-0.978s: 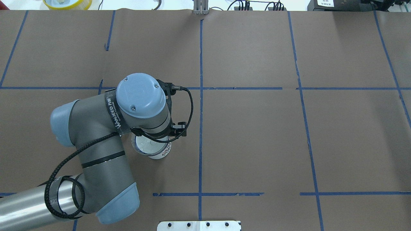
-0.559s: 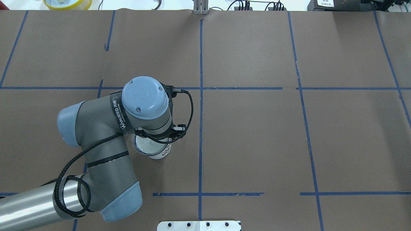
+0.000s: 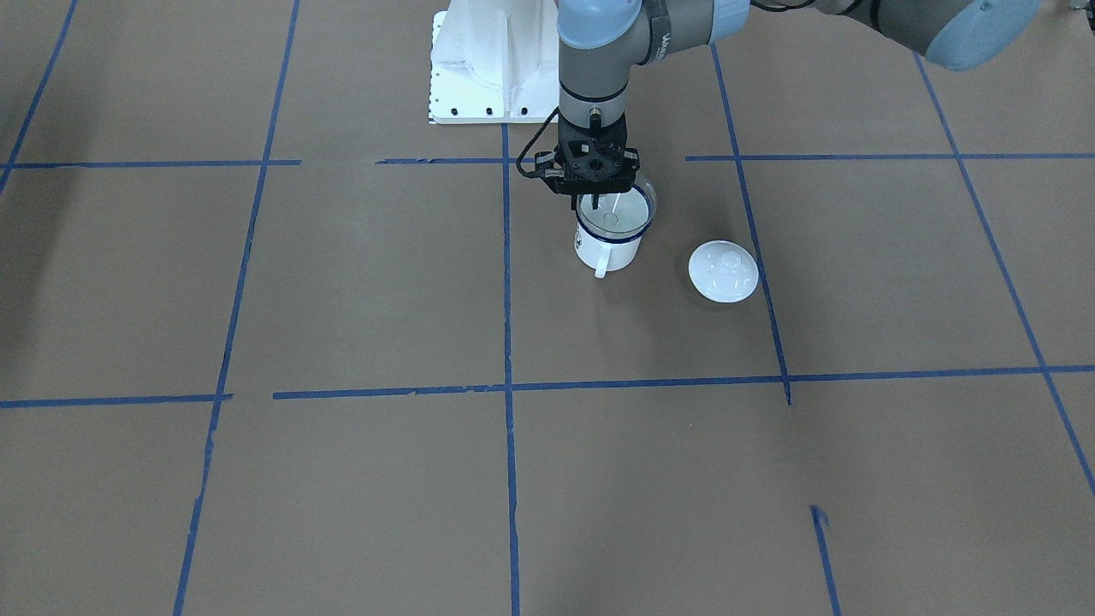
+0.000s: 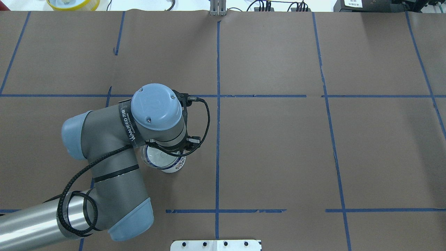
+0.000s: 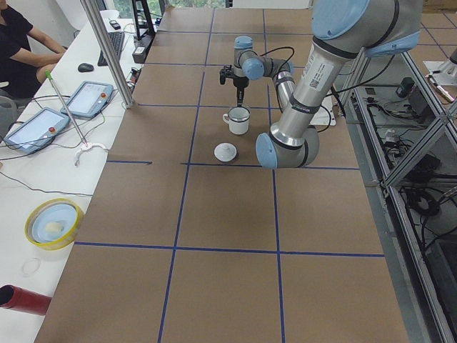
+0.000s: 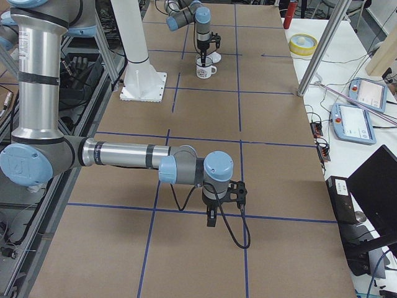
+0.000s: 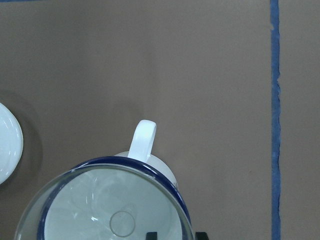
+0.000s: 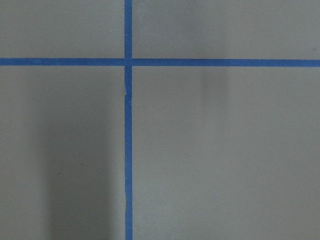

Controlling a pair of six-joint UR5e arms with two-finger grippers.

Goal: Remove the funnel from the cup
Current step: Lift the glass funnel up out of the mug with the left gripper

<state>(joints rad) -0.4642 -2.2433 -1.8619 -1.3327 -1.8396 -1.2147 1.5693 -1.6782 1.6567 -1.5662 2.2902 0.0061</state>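
Clear funnel [image 7: 105, 205] rim between part-open jaws

I see a brown paper-covered table [image 3: 342, 282] gridded with blue tape lines [image 3: 506, 299]. The cup [image 3: 606, 244] stands on it, and a white knobbed lid [image 3: 723, 271] lies near the cup, not touching.

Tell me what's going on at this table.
The left gripper is down at the clear plastic funnel seated in the blue-rimmed white enamel mug, jaws apart on either side of the funnel's rim. The funnel is not yet lifted out. A white knobbed lid lies beside the mug. The right gripper hangs far off.
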